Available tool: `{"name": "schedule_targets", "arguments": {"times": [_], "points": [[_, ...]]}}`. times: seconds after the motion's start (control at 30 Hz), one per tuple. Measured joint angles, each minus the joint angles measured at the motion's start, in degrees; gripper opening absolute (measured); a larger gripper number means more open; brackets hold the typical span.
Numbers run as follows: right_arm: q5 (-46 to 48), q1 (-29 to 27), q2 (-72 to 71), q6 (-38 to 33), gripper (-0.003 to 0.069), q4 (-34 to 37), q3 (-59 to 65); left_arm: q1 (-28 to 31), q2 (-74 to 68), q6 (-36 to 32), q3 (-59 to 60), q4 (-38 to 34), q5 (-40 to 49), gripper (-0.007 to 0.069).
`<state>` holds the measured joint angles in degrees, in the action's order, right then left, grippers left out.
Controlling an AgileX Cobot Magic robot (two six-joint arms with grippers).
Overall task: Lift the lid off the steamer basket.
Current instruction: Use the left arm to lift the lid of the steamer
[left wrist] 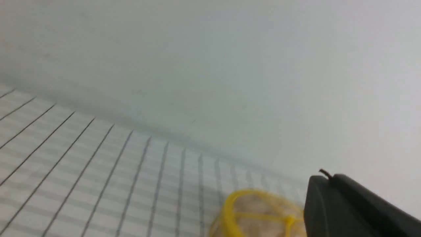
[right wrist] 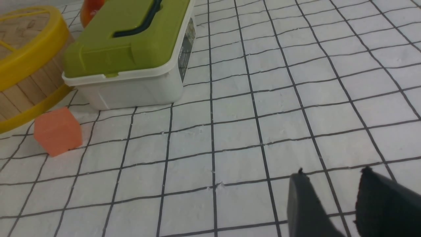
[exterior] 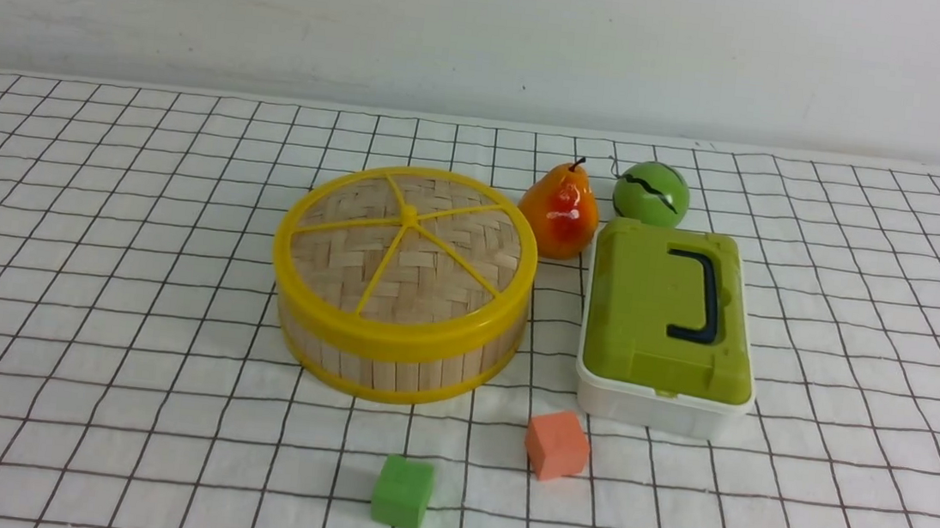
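Note:
The lid, woven tan bamboo with a yellow rim and yellow spokes, sits flat on the steamer basket at the middle of the checked cloth. Neither arm shows in the front view. In the left wrist view the left gripper has its black fingers pressed together and holds nothing; the blurred lid lies some way beyond it. In the right wrist view the right gripper is open and empty over bare cloth, well away from the lid's rim and the basket's wall.
A white box with a green lid stands just right of the basket. A pear and a green ball sit behind them. An orange cube and a green cube lie in front. A wall runs along the back.

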<state>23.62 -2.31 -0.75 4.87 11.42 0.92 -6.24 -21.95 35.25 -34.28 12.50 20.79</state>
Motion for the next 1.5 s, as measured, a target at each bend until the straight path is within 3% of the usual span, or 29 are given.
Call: {"name": "schedule_targets", "arguments": {"times": [0.17, 0.27, 0.47, 0.53, 0.63, 0.73, 0.8, 1.0, 1.1, 1.33, 1.5], "points": [[0.0, 0.0, 0.0, 0.0, 0.024, 0.0, 0.0, 0.0, -16.07, -1.43, -1.87, -3.55, 5.47, -0.0013], [0.0, 0.0, 0.0, 0.0, 0.024, 0.0, 0.0, 0.0, -26.27, -13.31, -3.12, -19.86, 6.77, -0.0013], [0.0, 0.0, 0.0, 0.0, 0.024, 0.0, 0.0, 0.0, -41.21, -51.89, -12.41, -56.52, 15.31, -0.0013], [0.0, 0.0, 0.0, 0.0, 0.024, 0.0, 0.0, 0.0, -46.37, -58.81, -17.24, -64.62, 18.2, -0.0013], [0.0, 0.0, 0.0, 0.0, 0.024, 0.0, 0.0, -0.44, -53.93, -62.17, -25.48, -68.47, 20.74, -0.0013], [0.0, 0.0, 0.0, 0.0, 0.024, 0.0, 0.0, -2.61, -61.02, -59.98, -34.0, -63.91, 21.5, -0.0013], [0.0, 0.0, 0.0, 0.0, 0.024, 0.0, 0.0, -5.39, -65.88, -55.32, -40.25, -56.05, 22.57, -0.0013], [0.0, 0.0, 0.0, 0.0, 0.024, 0.0, 0.0, -15.33, -79.44, -32.84, -59.05, -21.86, 27.1, 0.0004], [0.0, 0.0, 0.0, 0.0, 0.024, 0.0, 0.0, -17.29, -84.55, -27.52, -64.05, -12.82, 28.01, 0.0082], [0.0, 0.0, 0.0, 0.0, 0.024, 0.0, 0.0, -17.66, -92.8, -25.55, -69.56, -9.02, 25.87, 0.0321], [0.0, 0.0, 0.0, 0.0, 0.024, 0.0, 0.0, -17.66, -96.34, -25.5, -70.02, -8.54, 22.49, 0.0365]]}}
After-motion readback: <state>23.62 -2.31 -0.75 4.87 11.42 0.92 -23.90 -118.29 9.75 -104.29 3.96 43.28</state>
